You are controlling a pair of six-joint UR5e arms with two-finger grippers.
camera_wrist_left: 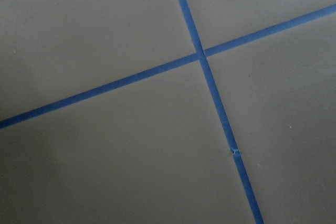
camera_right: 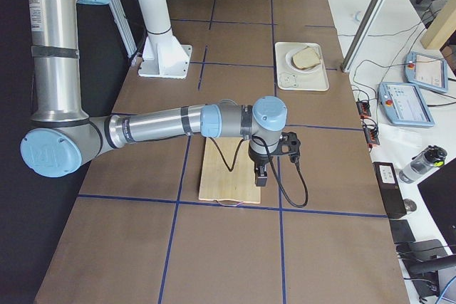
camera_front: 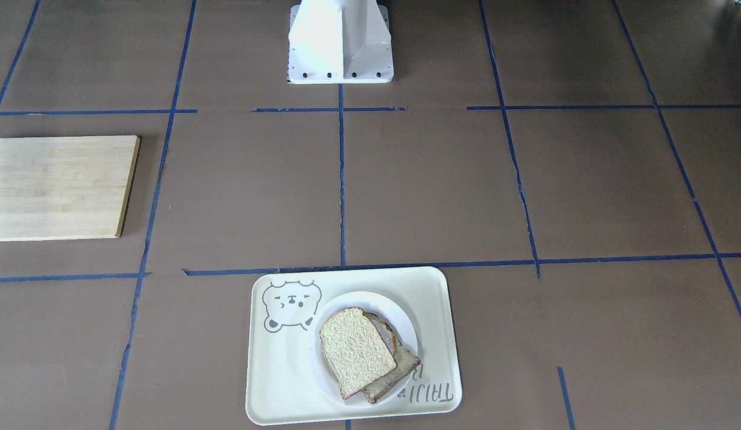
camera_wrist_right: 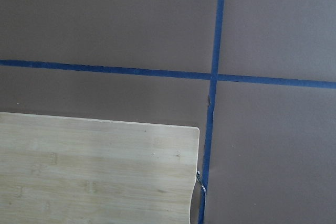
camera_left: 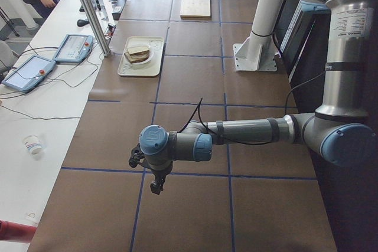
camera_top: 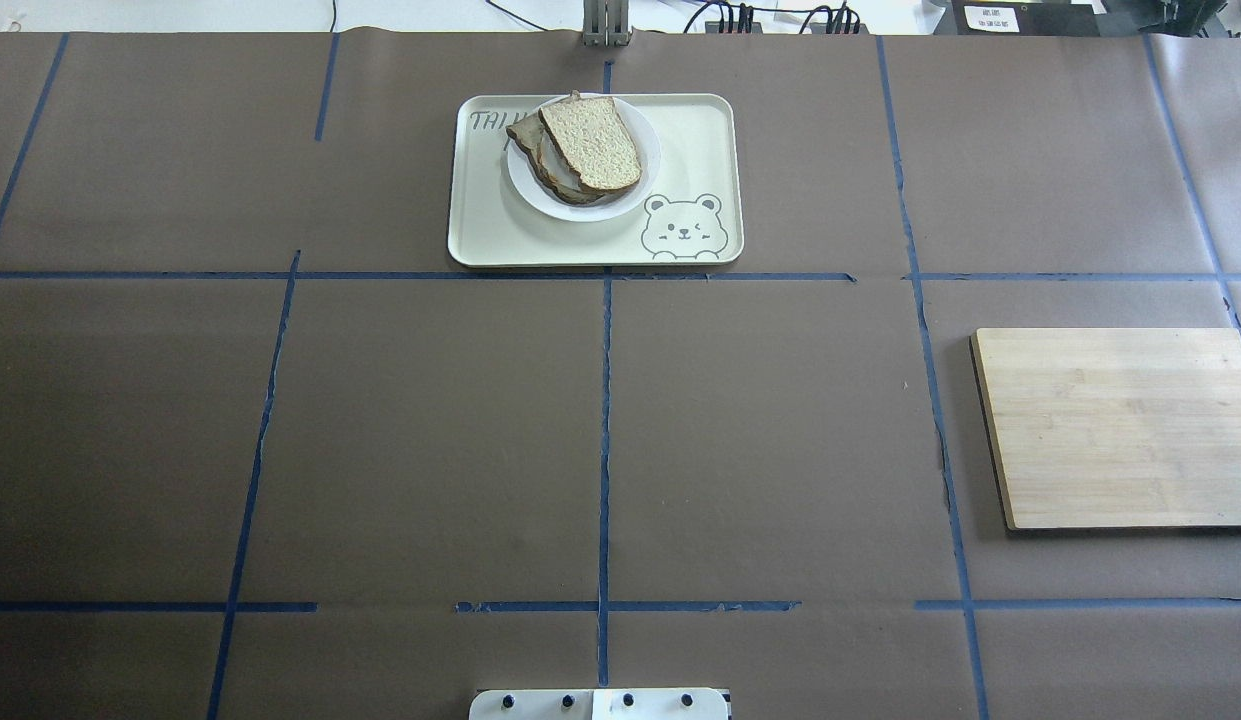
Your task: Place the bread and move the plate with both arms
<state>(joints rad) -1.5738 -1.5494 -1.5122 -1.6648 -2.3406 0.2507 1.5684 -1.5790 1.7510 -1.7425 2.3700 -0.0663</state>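
Holding bread (camera_front: 356, 351): plate (camera_front: 376, 300) on tray (camera_front: 274, 373).

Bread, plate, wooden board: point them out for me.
bread (camera_front: 357, 352), front-facing view, middle of its top face.
plate (camera_front: 361, 298), front-facing view, bare rim beside the bread.
wooden board (camera_top: 1120, 428), overhead view, centre of its surface.

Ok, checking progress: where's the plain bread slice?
Overhead view: the bread lies atop a darker slice on the plate, in the bear tray, far centre of the table.
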